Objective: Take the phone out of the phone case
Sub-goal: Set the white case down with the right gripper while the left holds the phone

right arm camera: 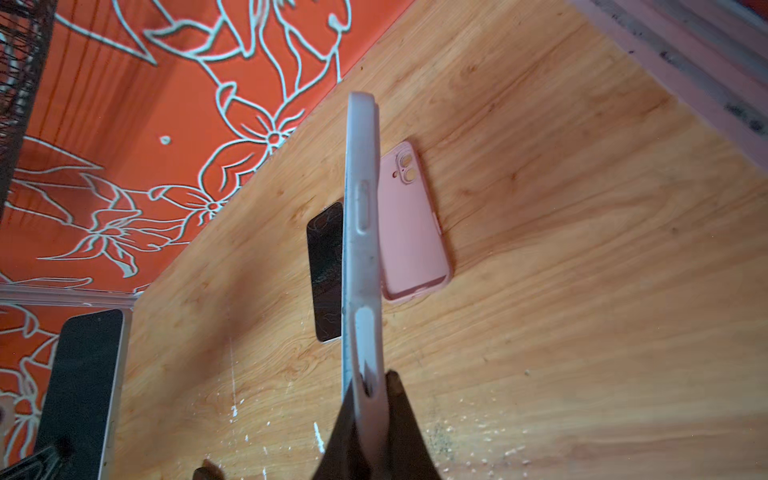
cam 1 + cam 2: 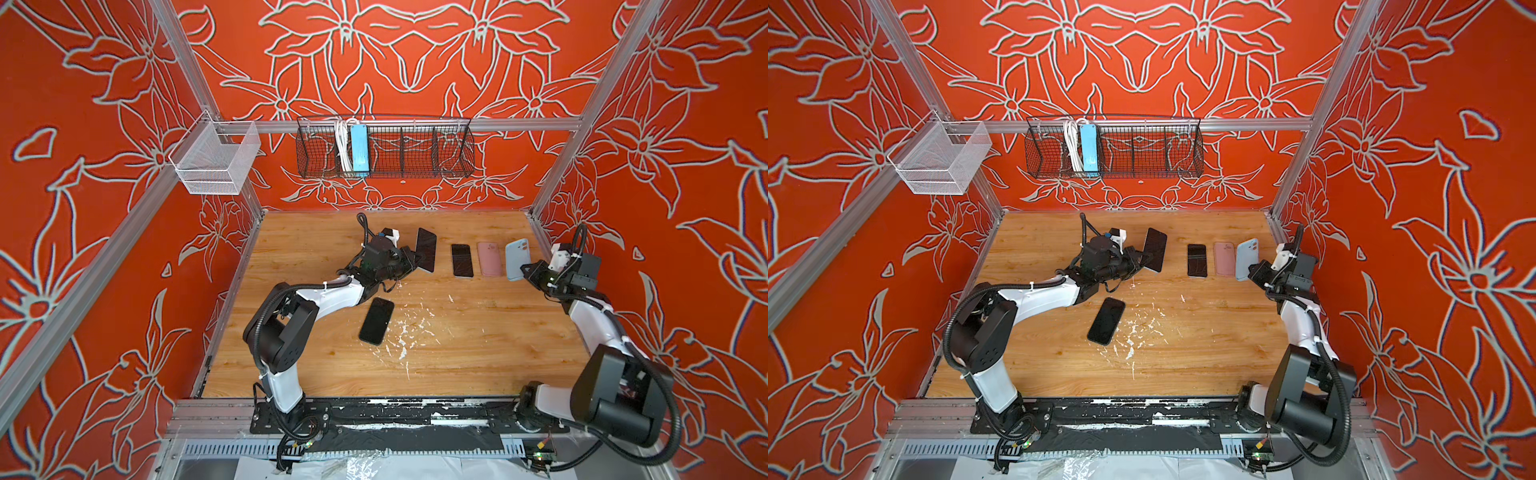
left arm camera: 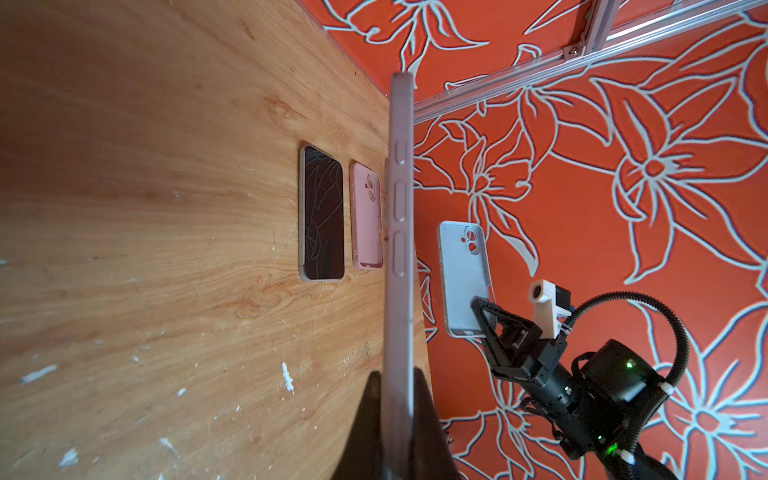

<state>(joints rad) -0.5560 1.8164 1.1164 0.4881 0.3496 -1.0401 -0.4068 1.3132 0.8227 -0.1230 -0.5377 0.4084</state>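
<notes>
Left jaws clamp the phone (image 2: 428,246), right jaws the empty light-blue case (image 2: 515,255); separation looks done, next setting both down.

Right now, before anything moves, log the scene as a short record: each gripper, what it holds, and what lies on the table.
left gripper: shut on the held phone, which is lifted on its edge above the table
right gripper: shut on the blue case, lifted, looks empty
held phone and blue case: apart, one in each gripper
back row on table: back phone lying flat, pink case beside it, not touching
front of table: front phone lying flat, alone
</notes>
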